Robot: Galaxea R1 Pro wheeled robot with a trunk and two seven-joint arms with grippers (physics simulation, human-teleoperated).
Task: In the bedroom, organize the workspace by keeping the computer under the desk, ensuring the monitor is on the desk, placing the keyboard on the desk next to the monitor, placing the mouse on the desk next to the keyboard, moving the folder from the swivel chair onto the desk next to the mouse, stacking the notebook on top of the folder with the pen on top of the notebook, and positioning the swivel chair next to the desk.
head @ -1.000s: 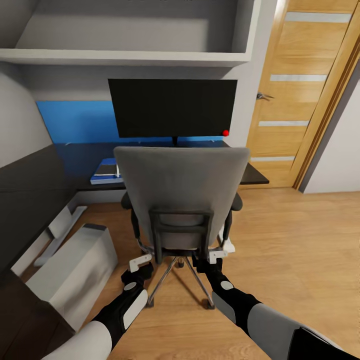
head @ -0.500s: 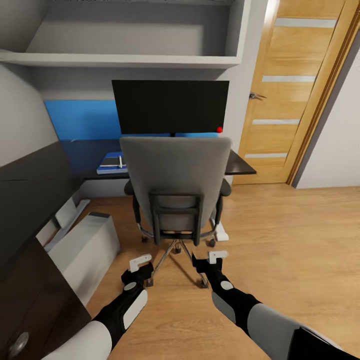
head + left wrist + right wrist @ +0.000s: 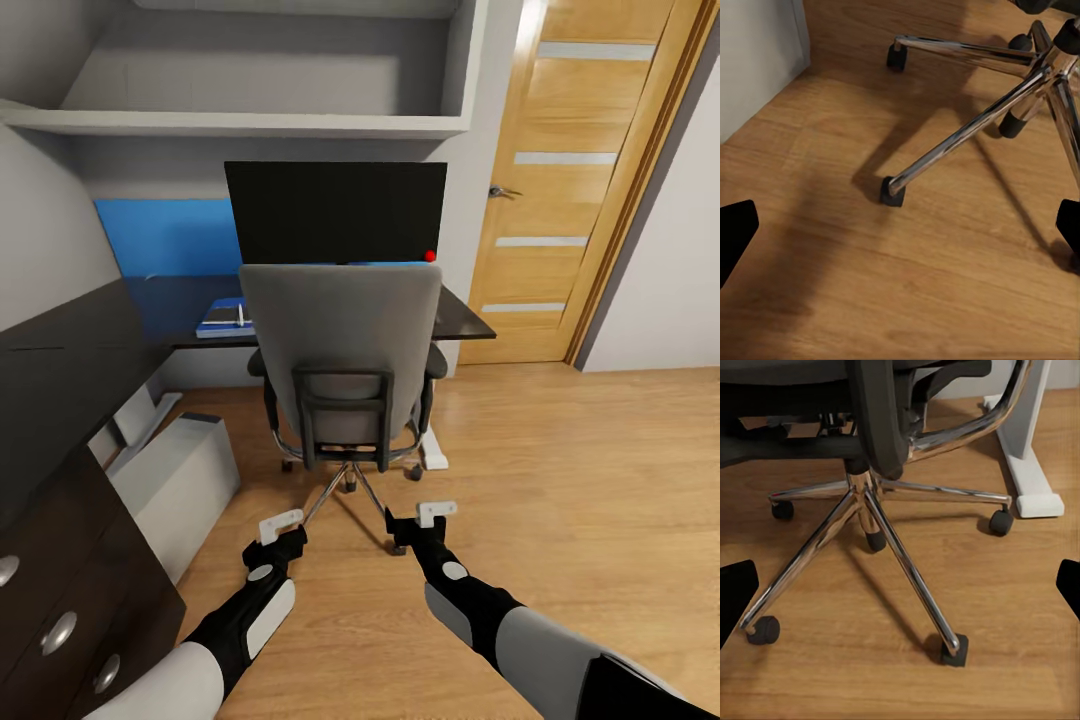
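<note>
At my 12 o'clock the swivel chair faces the counter and monitor. My left end effector and right end effector hover spread and empty, apart from its base.

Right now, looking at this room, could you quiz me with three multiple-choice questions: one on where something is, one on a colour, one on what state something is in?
1. Where is the chair?
A. In front of the desk, its back toward the camera
B. Lying on its side by the door
C. On top of the desk

2. What colour is the panel behind the monitor?
A. Green
B. Blue
C. Yellow

3. What state is the left gripper in?
A. Shut on a chair leg
B. Holding a pen
C. Open, holding nothing

Answers: 1 A, the grey backrest stands upright before the desk edge. 2 B, the wall strip beside the dark screen is bright blue. 3 C, in the left wrist view its fingers sit wide apart over bare floor.
</note>
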